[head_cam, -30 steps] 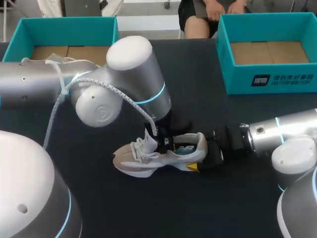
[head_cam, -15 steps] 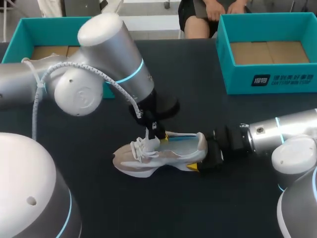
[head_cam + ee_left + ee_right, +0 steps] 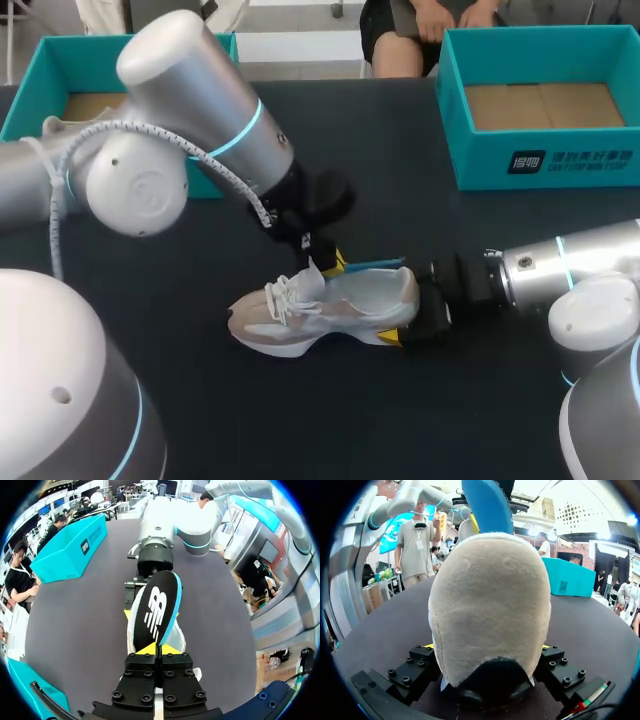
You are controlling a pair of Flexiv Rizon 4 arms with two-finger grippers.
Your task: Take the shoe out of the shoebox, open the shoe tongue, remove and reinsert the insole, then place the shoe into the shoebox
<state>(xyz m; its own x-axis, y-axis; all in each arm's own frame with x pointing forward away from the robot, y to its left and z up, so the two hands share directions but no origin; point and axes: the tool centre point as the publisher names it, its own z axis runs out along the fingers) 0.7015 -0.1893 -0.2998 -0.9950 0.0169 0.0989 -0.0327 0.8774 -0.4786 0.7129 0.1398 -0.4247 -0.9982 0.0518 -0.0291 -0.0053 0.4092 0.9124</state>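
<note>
A white and beige shoe (image 3: 320, 312) sits upright mid-table, toe toward my left. My right gripper (image 3: 408, 322) has come in from the right and is shut on the heel (image 3: 490, 605), one finger on each side. My left gripper (image 3: 327, 262) hovers just above the shoe's opening, shut on the end of the insole (image 3: 156, 611), which is black on top with a blue edge. The insole (image 3: 372, 265) is tilted up out of the shoe, and in the right wrist view its blue underside (image 3: 487, 505) rises behind the heel. The left gripper (image 3: 155, 652) pinches it tightly.
A teal shoebox (image 3: 130, 60) with a cardboard floor stands at the back left, partly behind my left arm. A second teal box (image 3: 540, 150) stands at the back right. The dark tabletop (image 3: 300, 420) stretches in front of the shoe.
My left arm has swung back to the left and lifted, drawing the insole up out of the shoe. The right arm and the shoe have stayed where they were.
</note>
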